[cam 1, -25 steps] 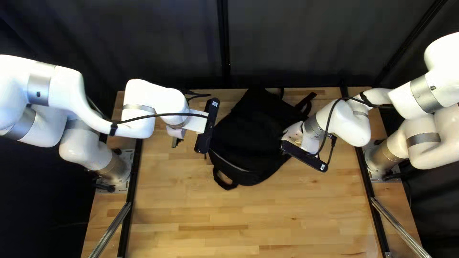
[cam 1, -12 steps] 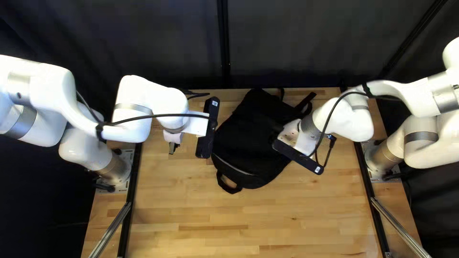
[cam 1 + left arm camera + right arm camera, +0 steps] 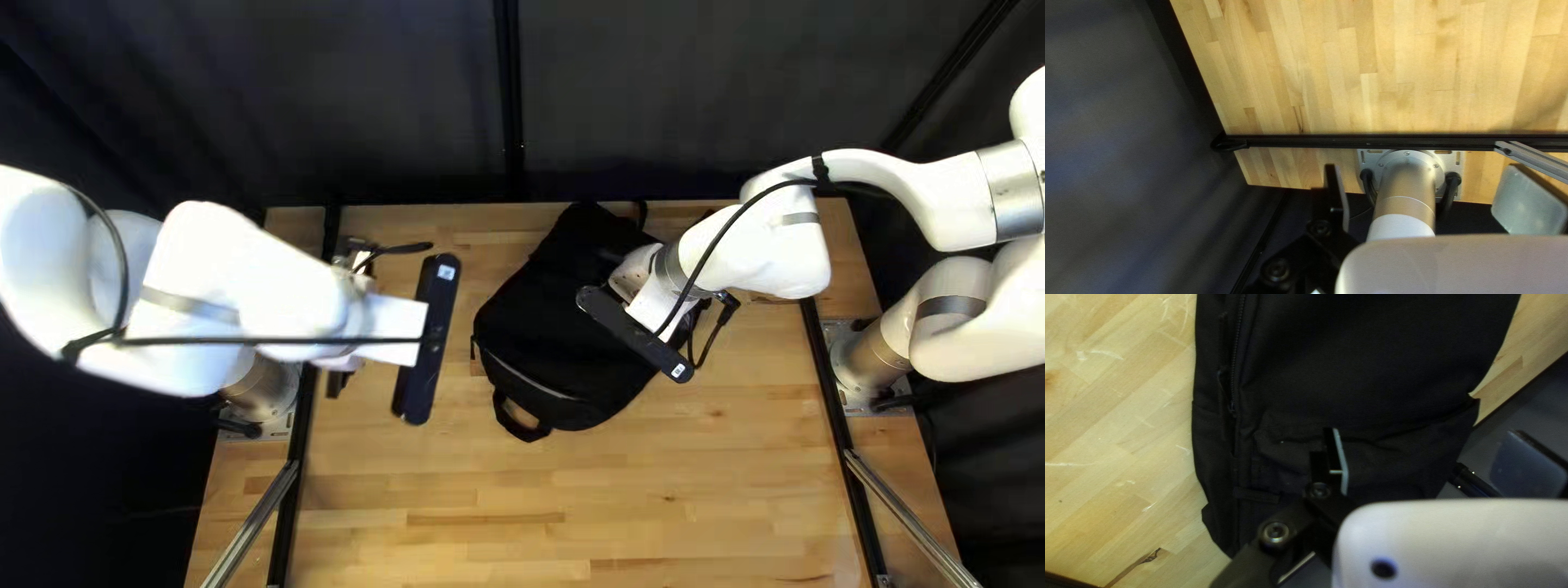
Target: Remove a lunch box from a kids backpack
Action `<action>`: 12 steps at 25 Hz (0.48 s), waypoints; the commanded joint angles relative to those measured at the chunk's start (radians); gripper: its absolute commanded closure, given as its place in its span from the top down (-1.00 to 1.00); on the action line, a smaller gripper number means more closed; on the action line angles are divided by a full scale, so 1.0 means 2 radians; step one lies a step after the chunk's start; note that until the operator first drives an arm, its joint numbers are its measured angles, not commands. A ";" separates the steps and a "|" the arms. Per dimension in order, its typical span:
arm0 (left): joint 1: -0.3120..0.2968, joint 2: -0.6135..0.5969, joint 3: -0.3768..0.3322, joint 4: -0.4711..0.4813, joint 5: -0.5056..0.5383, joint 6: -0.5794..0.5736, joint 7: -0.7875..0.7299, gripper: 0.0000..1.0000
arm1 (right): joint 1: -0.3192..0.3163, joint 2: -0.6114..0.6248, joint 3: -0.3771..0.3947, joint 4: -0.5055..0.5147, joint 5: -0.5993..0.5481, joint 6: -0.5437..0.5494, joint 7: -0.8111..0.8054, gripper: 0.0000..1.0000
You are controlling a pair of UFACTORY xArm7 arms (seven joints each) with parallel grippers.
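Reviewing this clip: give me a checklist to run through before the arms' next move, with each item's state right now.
1. Backpack lying on the table: ok.
2. Right gripper open and over the backpack: ok.
3. Left gripper open: ok.
4. Left gripper at the backpack to help hold it: not ok; it is off to the side, facing its own arm's base.
5. Zipper along the backpack's side open: not ok; it looks closed.
6. Lunch box in sight: not ok; no view shows it, so whether it is inside cannot be confirmed.
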 commanded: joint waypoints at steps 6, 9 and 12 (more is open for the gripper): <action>0.003 -0.002 0.002 -0.002 -0.008 -0.002 -0.012 1.00 | -0.011 0.107 0.012 0.094 -0.057 0.010 0.113 1.00; 0.003 -0.004 -0.001 -0.006 -0.008 -0.006 -0.020 1.00 | 0.013 0.156 0.011 0.136 -0.094 0.026 0.221 1.00; 0.002 -0.010 -0.004 -0.014 -0.010 -0.005 -0.026 1.00 | 0.037 0.180 0.013 0.153 -0.120 0.037 0.316 1.00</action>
